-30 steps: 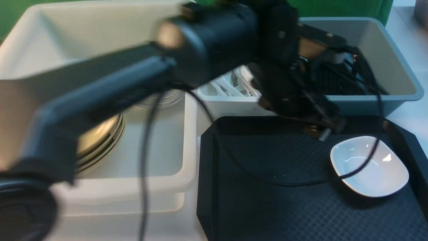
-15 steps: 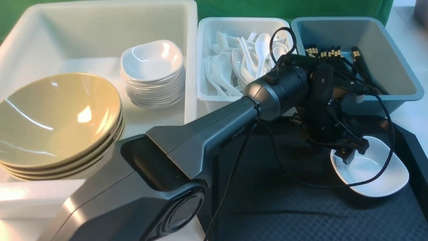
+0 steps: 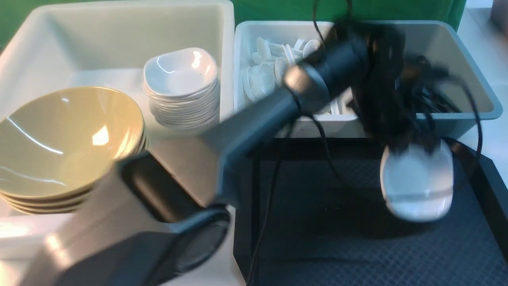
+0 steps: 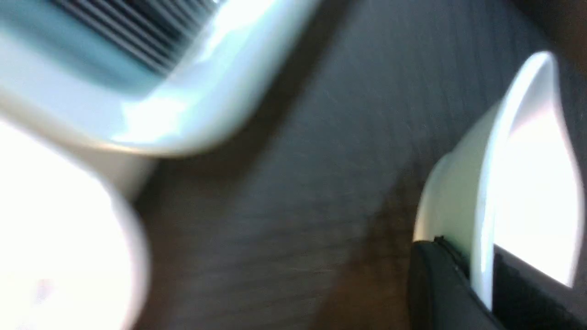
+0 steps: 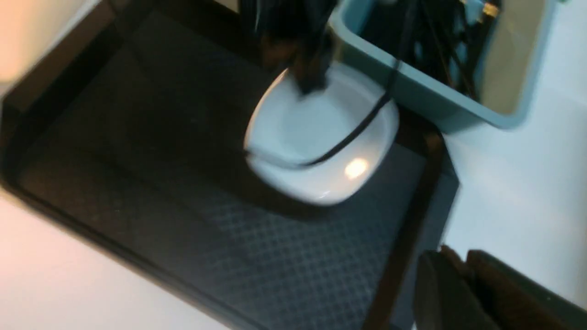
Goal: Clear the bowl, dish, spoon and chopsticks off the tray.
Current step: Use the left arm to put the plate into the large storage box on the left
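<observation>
Dish (image 3: 416, 186) hangs tilted, rim clamped in left pincer (image 4: 474, 261), over tray (image 3: 317, 246).

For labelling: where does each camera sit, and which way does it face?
Front: between the arms, facing forward over tray and tubs; left arm crosses.
Left wrist: on its arm, looking along left gripper, shut on dish.
Right wrist: on its arm, looking down at tray; right gripper shows.
All share dish, tray.
</observation>
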Controlling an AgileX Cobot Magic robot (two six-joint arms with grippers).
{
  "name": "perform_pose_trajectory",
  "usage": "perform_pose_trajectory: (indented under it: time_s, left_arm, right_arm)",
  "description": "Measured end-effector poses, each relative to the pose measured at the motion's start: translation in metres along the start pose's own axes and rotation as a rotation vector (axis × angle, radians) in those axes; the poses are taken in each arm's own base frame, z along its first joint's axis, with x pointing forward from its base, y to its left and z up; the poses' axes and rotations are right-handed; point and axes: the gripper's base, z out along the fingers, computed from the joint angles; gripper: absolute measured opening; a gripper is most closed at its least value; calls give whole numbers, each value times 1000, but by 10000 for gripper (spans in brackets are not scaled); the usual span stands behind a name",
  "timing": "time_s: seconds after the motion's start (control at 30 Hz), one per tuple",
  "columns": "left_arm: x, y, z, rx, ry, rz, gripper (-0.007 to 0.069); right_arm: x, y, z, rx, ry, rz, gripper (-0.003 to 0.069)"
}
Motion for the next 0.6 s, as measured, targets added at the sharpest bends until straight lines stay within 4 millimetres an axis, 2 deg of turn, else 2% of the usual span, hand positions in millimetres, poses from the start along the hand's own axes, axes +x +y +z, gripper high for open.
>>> perform_pose_trajectory:
  time_s: [0.03, 0.07, 0.13, 0.17, 0.23, 0.27, 0.3, 0.33, 0.37, 0.4, 0.5, 0.53, 0.57, 0.6]
  left_arm:
    - [-7, 4, -28, -40, -50, 5, 2]
    - [-9, 4, -40, -54, -70, 10, 2]
    - [-18, 12, -116, -143, -203, -5, 2]
    - [-18, 16, -133, -163, -230, -15, 2]
    - [-12, 26, -189, -228, -303, -48, 2]
    - [-12, 28, -189, -231, -304, -53, 2]
    - [0, 39, -212, -267, -300, -85, 0]
    - [2, 39, -220, -272, -307, -89, 0]
    - [19, 54, -235, -307, -277, -133, 0]
    - [31, 64, -243, -329, -249, -165, 0]
    - [75, 97, -260, -393, -155, -264, 0]
    - [77, 100, -258, -396, -143, -274, 0]
    - [100, 116, -271, -428, -134, -336, 0]
    - [112, 127, -277, -445, -139, -377, 0]
  right_arm:
    - [-6, 2, 4, -29, 2, -23, 95]
    - [-8, 3, 5, -41, 2, -25, 95]
    - [-25, 12, 19, -144, 7, -75, 80]
    - [-30, 14, 22, -172, 4, -84, 75]
    - [-46, 24, 35, -289, -1, -107, 54]
    - [-48, 25, 36, -298, -4, -110, 53]
    - [-56, 31, 44, -366, -7, -122, 47]
    - [-56, 32, 45, -374, -7, -124, 46]
    - [-61, 37, 51, -422, -8, -145, 44]
    - [-63, 40, 54, -439, -6, -153, 44]
    - [-69, 49, 61, -474, -25, -180, 44]
    - [-70, 49, 61, -474, -29, -183, 44]
    - [-73, 53, 65, -484, -47, -194, 44]
    - [-75, 56, 67, -489, -57, -197, 44]
